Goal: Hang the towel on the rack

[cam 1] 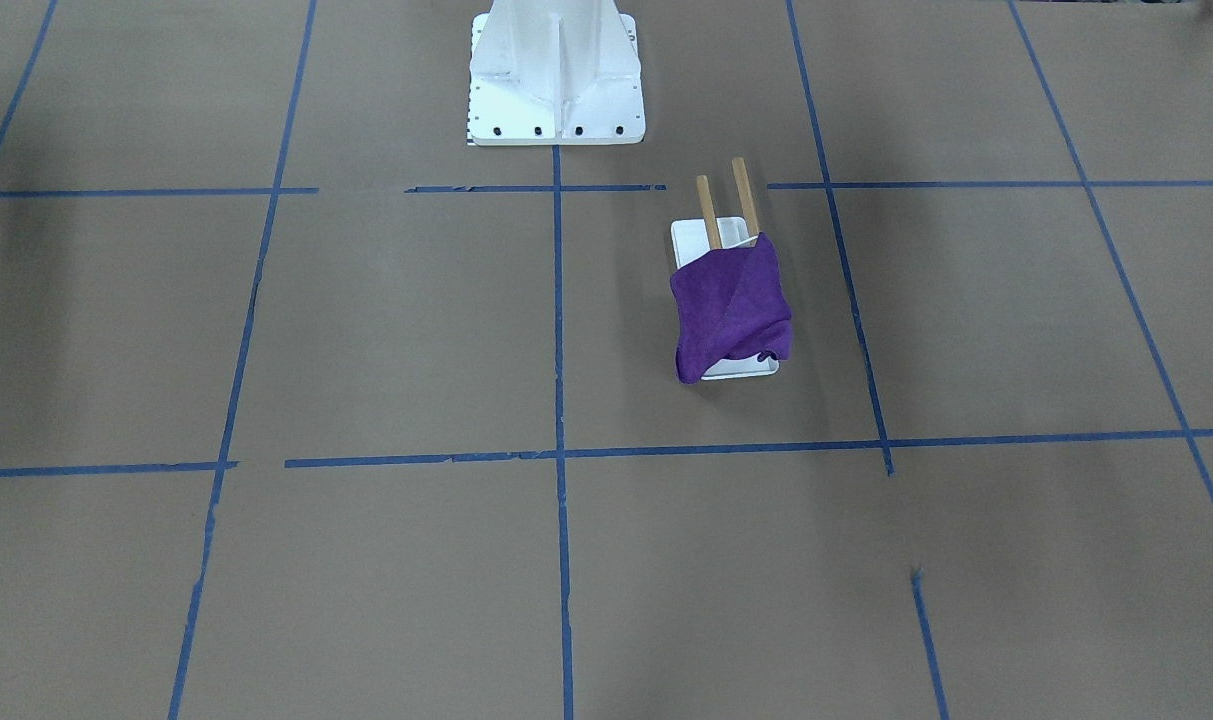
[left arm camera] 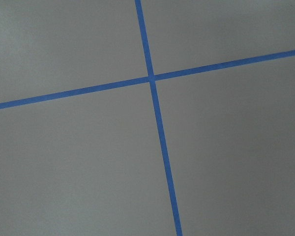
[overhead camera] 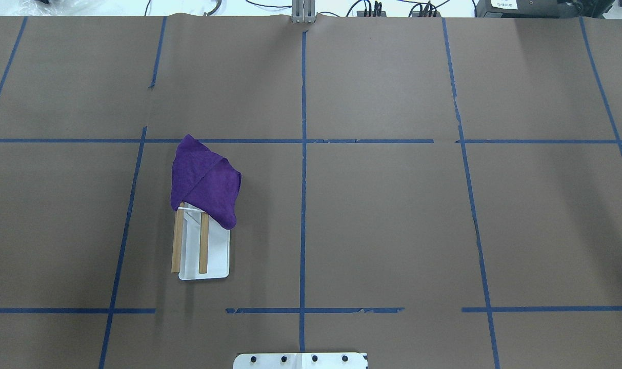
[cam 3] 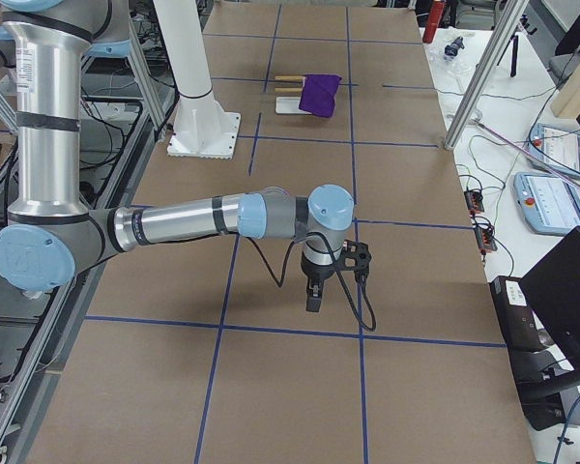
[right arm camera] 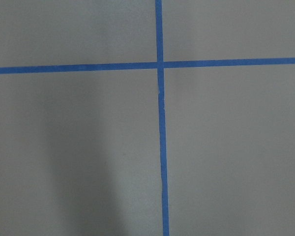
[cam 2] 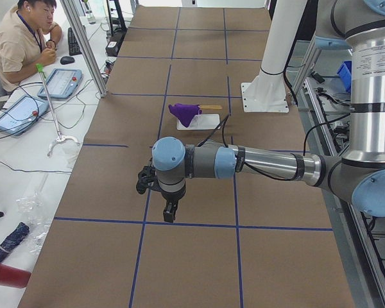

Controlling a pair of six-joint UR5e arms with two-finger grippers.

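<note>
A: L gripper [cam 2: 170,217] first. Where's it at?
B: Hangs high over bare table [overhead camera: 393,230], tips down, well apart from the work. It shows only in the side view, so can't tell if jaws are released or clenched. Wrist cam gives just tape lines, no fingers.
A: Towel [overhead camera: 204,182]?
B: Draped over the rack [overhead camera: 216,259], on the far end of the two rods [overhead camera: 203,246], in the robot's left half. It covers that end; the near halves of the rods are bare. One corner droops to about table level on the operators' side.
A: So the job looks done, imo. What can go wrong?
B: Main one: the drape is lopsided and sits at the rod ends, not mid-rod. Soft cloth, uneven weight, so a nudge or snag could slide it off. Can't tell if that end is the open one.
A: Rack itself?
B: Small, light-looking, not fixed afaict. If an arm goes in to tidy the cloth, a tug prob drags or tips the rack w/ it.
A: Pedestal [cam 1: 556,70]?
B: Near the rack, not touching. An arm swinging close by could clip the rod tips.
A: R gripper [cam 3: 312,300]?
B: Same deal: high over the table, well apart from the rack, side view only, jaw state can't tell. Nothing seen in it. Low risk unless it crosses over.
</note>
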